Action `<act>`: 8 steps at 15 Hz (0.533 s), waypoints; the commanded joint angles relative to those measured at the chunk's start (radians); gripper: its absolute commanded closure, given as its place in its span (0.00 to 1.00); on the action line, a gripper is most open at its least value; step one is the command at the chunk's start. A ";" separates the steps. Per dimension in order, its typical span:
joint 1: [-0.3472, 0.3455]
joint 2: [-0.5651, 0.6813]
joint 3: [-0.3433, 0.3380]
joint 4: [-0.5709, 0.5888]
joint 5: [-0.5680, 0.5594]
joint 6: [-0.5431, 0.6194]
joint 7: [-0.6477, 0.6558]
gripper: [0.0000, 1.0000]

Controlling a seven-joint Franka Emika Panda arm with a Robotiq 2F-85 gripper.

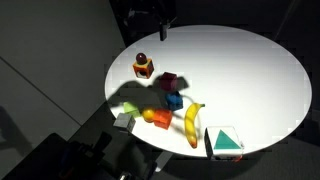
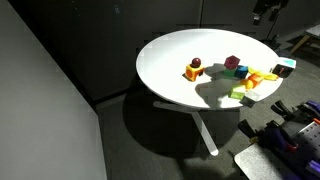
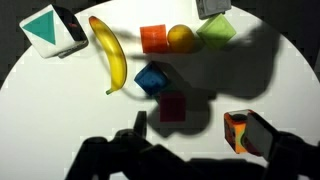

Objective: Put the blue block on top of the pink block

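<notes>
The blue block [image 3: 151, 79] lies on the white round table next to the banana and also shows in both exterior views [image 1: 174, 99] [image 2: 241, 72]. The pink block [image 3: 173, 106] sits just beside it, in shadow, apart from it by a small gap; it shows in both exterior views [image 1: 168, 83] [image 2: 232, 63]. My gripper [image 3: 200, 140] is open and empty, well above the table over its far side [image 1: 160, 22] [image 2: 265, 10]. Its dark fingers frame the bottom of the wrist view.
A red-and-yellow toy [image 3: 236, 130] stands near my one finger. A banana [image 3: 108, 50], orange block [image 3: 154, 38], orange fruit [image 3: 181, 38], green block [image 3: 215, 28] and teal-and-white triangle piece [image 3: 50, 28] lie beyond the blue block. The table's rim [image 1: 290, 60] is close.
</notes>
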 commanded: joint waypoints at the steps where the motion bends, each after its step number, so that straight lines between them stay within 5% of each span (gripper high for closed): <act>1: -0.012 0.043 -0.010 0.022 -0.001 0.007 -0.077 0.00; 8: -0.027 0.109 -0.024 0.017 -0.019 0.032 -0.173 0.00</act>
